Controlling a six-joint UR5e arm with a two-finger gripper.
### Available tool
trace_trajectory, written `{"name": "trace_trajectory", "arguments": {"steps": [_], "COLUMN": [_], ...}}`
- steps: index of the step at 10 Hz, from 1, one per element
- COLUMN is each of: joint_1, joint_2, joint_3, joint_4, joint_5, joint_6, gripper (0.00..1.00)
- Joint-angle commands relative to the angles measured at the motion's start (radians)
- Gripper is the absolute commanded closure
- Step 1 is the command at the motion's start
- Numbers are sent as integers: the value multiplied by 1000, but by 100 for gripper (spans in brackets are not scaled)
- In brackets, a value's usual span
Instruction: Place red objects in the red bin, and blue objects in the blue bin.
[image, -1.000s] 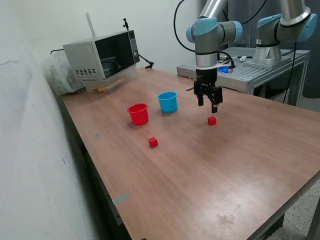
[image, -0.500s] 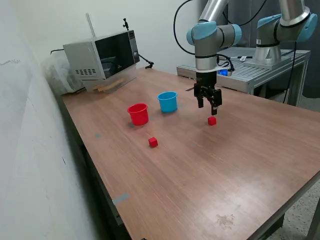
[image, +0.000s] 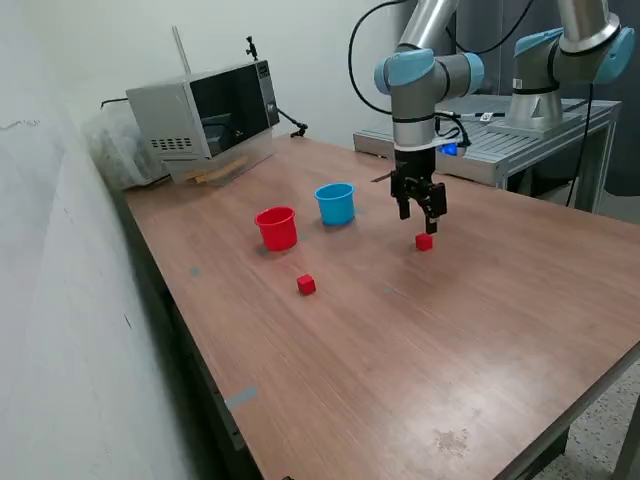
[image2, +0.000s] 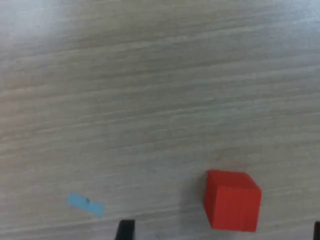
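Since the red cube looks small, light & hard, grab its flat sides — gripper hangs open above it.

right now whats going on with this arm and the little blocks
One of two robot arms is sorting small cubes into cups on a wooden table. Its gripper hangs open and empty just above one red cube, which sits on the table untouched. A second red cube lies nearer the table's front edge. The red cup and the light blue cup stand upright side by side. No blue cubes are visible on the table.
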Motion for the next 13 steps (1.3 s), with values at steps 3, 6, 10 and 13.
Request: {"name": "trace_trajectory", "arguments": {"steps": [3,6,10,13], "joint_1": [5,15,28,28], "joint_2": [21,29,35,44], "joint_3": [1,-6,-8,-8], "joint_4": [-7,-7,-7,-7], "joint_5": [1,1,2,11], "joint_6": [-5,-8,-26,-37], "gripper": [0,0,0,0]}}
